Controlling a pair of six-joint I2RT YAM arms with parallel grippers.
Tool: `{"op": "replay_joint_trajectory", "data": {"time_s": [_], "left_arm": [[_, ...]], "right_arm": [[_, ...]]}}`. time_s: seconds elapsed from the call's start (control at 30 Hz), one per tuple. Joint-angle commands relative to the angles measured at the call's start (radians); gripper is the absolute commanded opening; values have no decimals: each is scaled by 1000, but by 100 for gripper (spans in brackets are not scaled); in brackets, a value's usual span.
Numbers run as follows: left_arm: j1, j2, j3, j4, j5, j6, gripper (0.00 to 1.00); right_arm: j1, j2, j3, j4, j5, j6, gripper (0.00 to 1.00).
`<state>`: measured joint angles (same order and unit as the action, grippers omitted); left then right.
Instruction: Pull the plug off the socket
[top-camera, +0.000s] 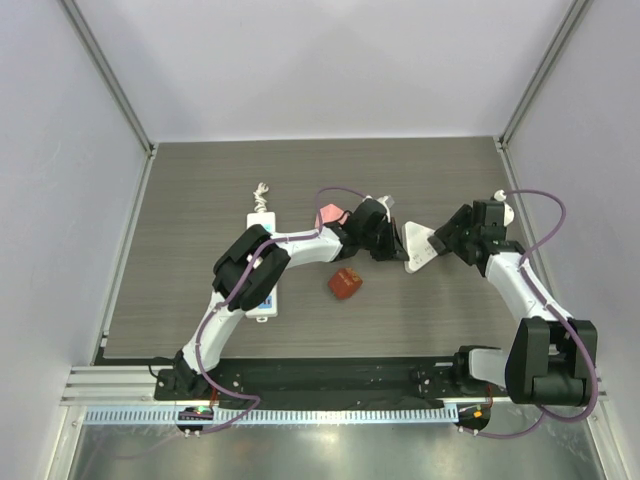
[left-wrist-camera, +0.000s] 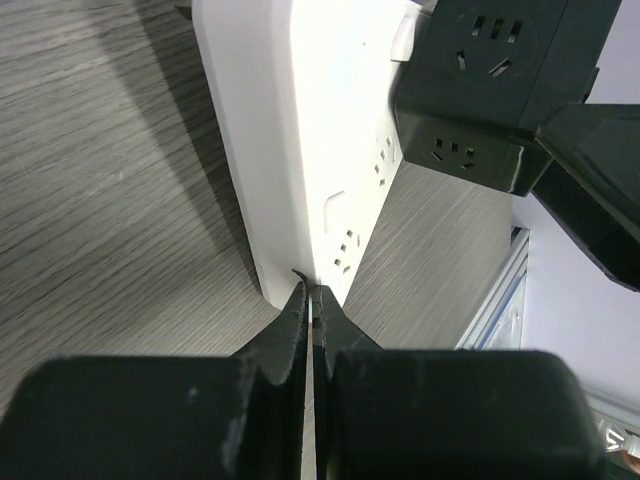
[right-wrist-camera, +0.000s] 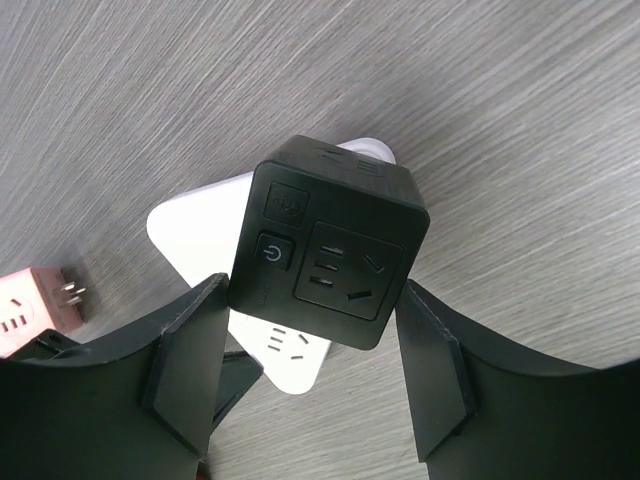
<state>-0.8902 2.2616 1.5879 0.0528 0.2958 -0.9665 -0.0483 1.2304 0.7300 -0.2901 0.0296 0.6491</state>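
A white triangular socket block (top-camera: 420, 246) lies mid-table; it also shows in the left wrist view (left-wrist-camera: 300, 150) and the right wrist view (right-wrist-camera: 200, 225). A black cube plug (right-wrist-camera: 325, 250) with a power button sits on it and looks seated in the left wrist view (left-wrist-camera: 470, 90). My right gripper (right-wrist-camera: 315, 290) straddles the cube with a finger against each side, shut on it; in the top view the right gripper (top-camera: 447, 240) is at the block's right end. My left gripper (left-wrist-camera: 311, 292) is shut, its tips pressed on the block's near end; the top view shows it (top-camera: 398, 243) left of the block.
A long white power strip (top-camera: 262, 290) with a coiled cord (top-camera: 262, 192) lies at the left under my left arm. A reddish-brown object (top-camera: 346, 284) sits in front of the block. A pink cube adapter (top-camera: 328, 215) lies behind my left wrist, also in the right wrist view (right-wrist-camera: 30, 305).
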Motion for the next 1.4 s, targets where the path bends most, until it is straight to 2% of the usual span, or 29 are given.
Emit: {"op": "replay_joint_trajectory", "data": {"time_s": [0.0,0.23,0.33,0.4,0.43,0.47,0.53,0.7,0.9,0.93,0.97,1.0,1.03,1.1,1.13,1.27,1.37], "left_arm": [[-7,29,-23,-99,-63,49,0],[-6,-7,-46,-37,-52,52,0],[-6,-17,-45,17,5,66,0],[-6,-30,-63,56,40,69,28],[-4,-42,-69,94,60,72,52],[-4,-43,-69,104,69,80,60],[-1,-40,-39,90,85,97,70],[7,-1,7,74,127,74,72],[7,26,1,113,151,25,56],[8,29,12,73,117,31,39],[8,29,12,73,117,31,38],[8,30,17,55,103,50,33],[8,23,17,23,82,61,23],[7,10,1,-2,20,92,14],[5,-3,-5,-19,-3,103,1],[4,-37,-55,-45,-136,156,0],[5,-46,-92,-48,-164,184,0]], "right_arm": [[-1,-63,-38,-69,-135,-23,1],[-36,-153,-66,-73,-152,0,1],[-41,-146,-55,-76,-160,-6,1],[-44,-134,-58,-77,-177,-8,1],[-44,-126,-60,-77,-187,-9,1],[-44,-121,-61,-77,-191,-9,1],[-44,-117,-69,-77,-203,-16,1],[-44,-140,-86,-77,-209,-2,1],[-44,-160,-133,-55,-224,30,1],[-44,-169,-167,-16,-253,70,1],[-44,-169,-167,-15,-254,70,1],[-44,-175,-175,-11,-255,79,1],[-44,-189,-185,-8,-257,86,1],[-44,-209,-196,-9,-246,103,1],[-44,-219,-196,-11,-241,107,1],[-56,-243,-156,-61,-235,115,1],[-136,-223,-121,-83,-302,100,1]]}}
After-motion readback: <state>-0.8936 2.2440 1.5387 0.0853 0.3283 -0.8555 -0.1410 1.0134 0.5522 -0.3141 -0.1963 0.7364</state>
